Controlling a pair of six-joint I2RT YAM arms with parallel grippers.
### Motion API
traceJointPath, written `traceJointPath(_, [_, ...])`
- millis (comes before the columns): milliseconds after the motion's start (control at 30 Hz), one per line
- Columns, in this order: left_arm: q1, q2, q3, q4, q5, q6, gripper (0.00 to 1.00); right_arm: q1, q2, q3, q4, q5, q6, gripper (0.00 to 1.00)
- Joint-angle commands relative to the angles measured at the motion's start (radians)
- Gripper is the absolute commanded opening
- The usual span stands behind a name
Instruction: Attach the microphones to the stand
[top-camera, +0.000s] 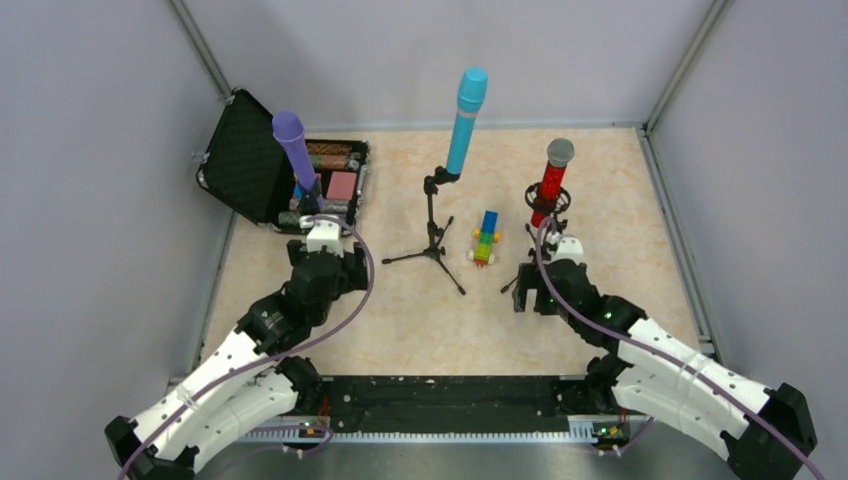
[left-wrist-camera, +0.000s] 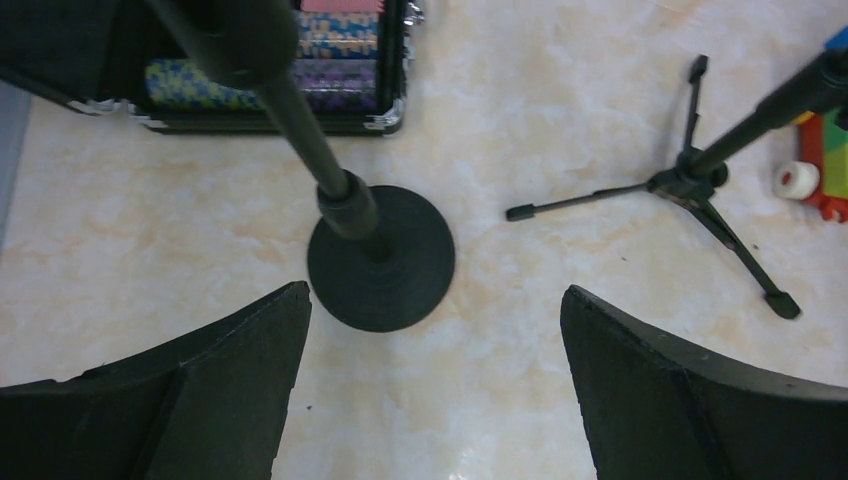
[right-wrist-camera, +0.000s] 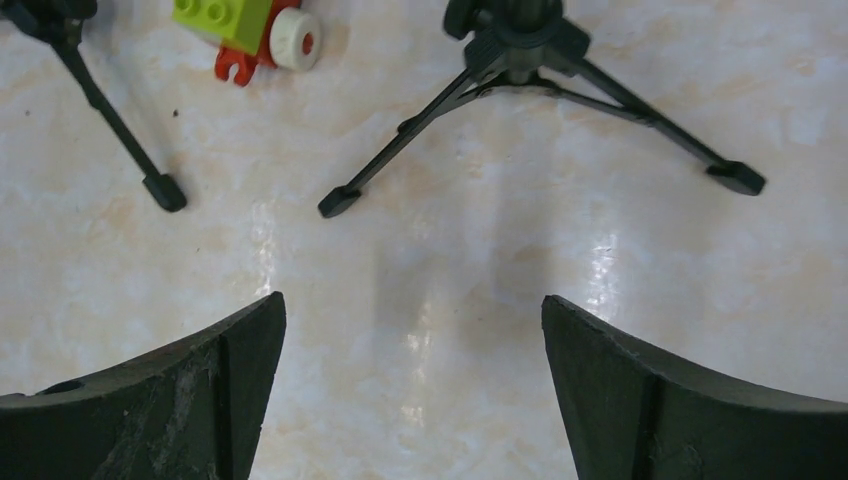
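Observation:
Three microphones stand upright in stands. The purple microphone (top-camera: 291, 148) rises on a pole from a round black base (left-wrist-camera: 380, 262). In the middle, the cyan-blue microphone (top-camera: 466, 118) sits on a black tripod stand (top-camera: 433, 243). The red microphone (top-camera: 545, 188) with a grey ball head sits in a clip on a second tripod (right-wrist-camera: 520, 55). My left gripper (left-wrist-camera: 434, 288) is open just short of the round base, holding nothing. Near the second tripod's legs my right gripper (right-wrist-camera: 413, 297) is also open and holds nothing.
A multicoloured block toy (top-camera: 486, 238) lies between the two tripods. An open black case (top-camera: 250, 160) with small items stands at the back left, behind the purple microphone. Grey walls enclose the marbled table (top-camera: 400, 320) on three sides.

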Motion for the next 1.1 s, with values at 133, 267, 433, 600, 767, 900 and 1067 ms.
traceJointPath(133, [0.003,-0.028,-0.17,0.288,-0.262,0.172,0.99,-0.028,-0.135,-0.016,0.117,0.257,-0.084,0.99])
traceJointPath(267, [0.005,-0.066,-0.315,0.583,-0.242,0.324,0.99,-0.033,-0.192,-0.048,0.229,0.309,-0.197,0.99])
traceJointPath(433, [0.055,-0.091,-0.453,0.829,-0.187,0.384,0.99,-0.038,-0.193,-0.15,0.482,0.412,-0.392,0.99])
traceJointPath(600, [0.172,-0.063,-0.521,0.934,-0.062,0.393,0.99,-0.043,-0.143,-0.27,0.743,0.455,-0.581,0.99])
traceJointPath(767, [0.312,0.019,-0.57,1.079,0.084,0.409,0.99,-0.068,-0.143,-0.411,1.0,0.467,-0.656,0.99])
traceJointPath(900, [0.403,0.091,-0.586,1.162,0.209,0.411,0.99,-0.111,-0.137,-0.493,1.109,0.4,-0.669,0.98])
traceJointPath(1067, [0.47,0.19,-0.602,1.286,0.323,0.405,0.99,-0.182,-0.1,-0.493,1.145,0.309,-0.696,0.98])
